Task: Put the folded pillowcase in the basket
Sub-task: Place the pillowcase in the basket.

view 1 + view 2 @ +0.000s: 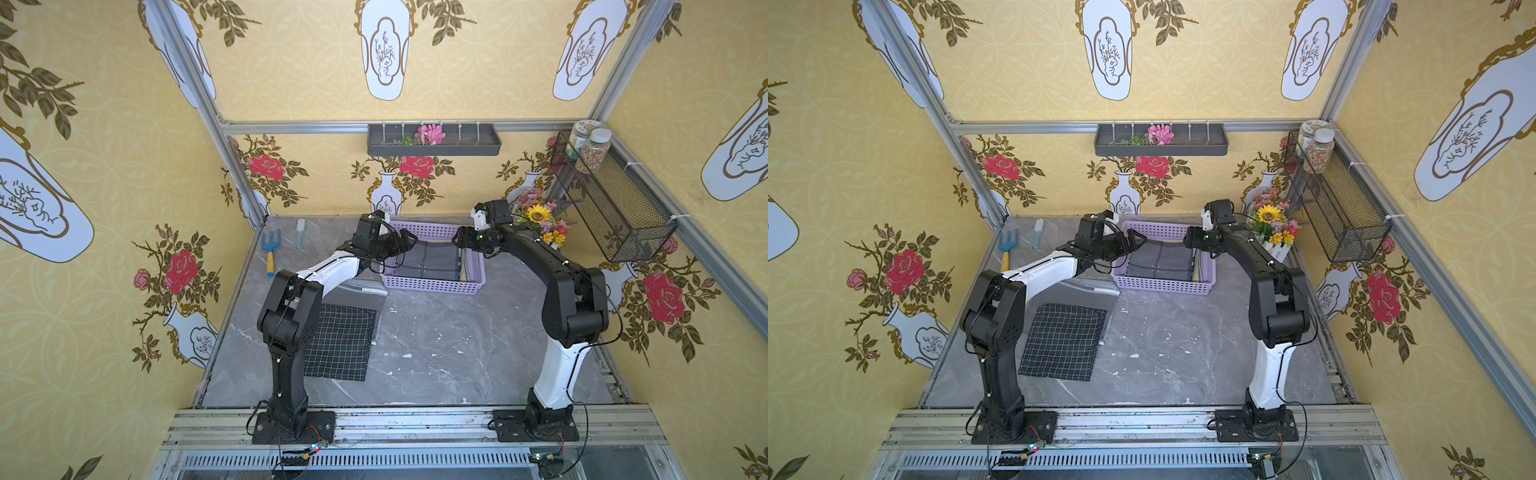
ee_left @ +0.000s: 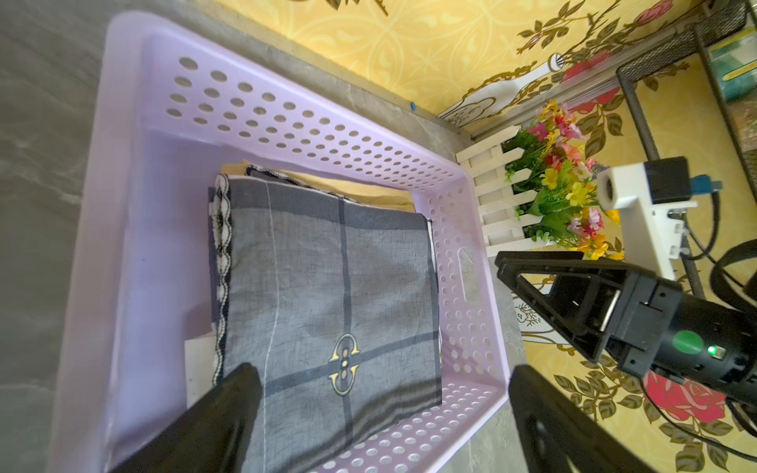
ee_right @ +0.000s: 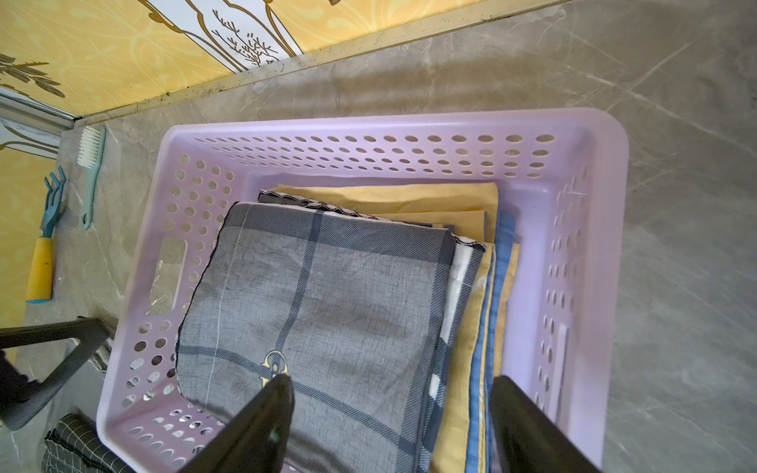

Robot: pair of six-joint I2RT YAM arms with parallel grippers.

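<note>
The lilac basket (image 1: 432, 286) (image 1: 1163, 286) stands at the back middle of the table, and its perforated walls fill both wrist views (image 2: 286, 118) (image 3: 368, 151). Inside it the folded grey checked pillowcase (image 1: 432, 259) (image 1: 1160, 259) (image 2: 327, 286) (image 3: 327, 295) lies flat on a stack of yellow and blue folded cloths. My left gripper (image 1: 409, 241) (image 2: 383, 370) hovers open over the basket's left end. My right gripper (image 1: 457, 241) (image 3: 392, 380) hovers open over its right end. Neither holds anything, and the cloth lies free below the fingers.
A black grid-patterned cloth (image 1: 338, 340) lies at the front left, partly under my left arm. A garden fork (image 1: 270, 253) and a brush (image 1: 300, 235) lie at the back left. A flower pot (image 1: 540, 224), a black wire basket (image 1: 611, 199) and a dark wall tray (image 1: 434, 139) are behind.
</note>
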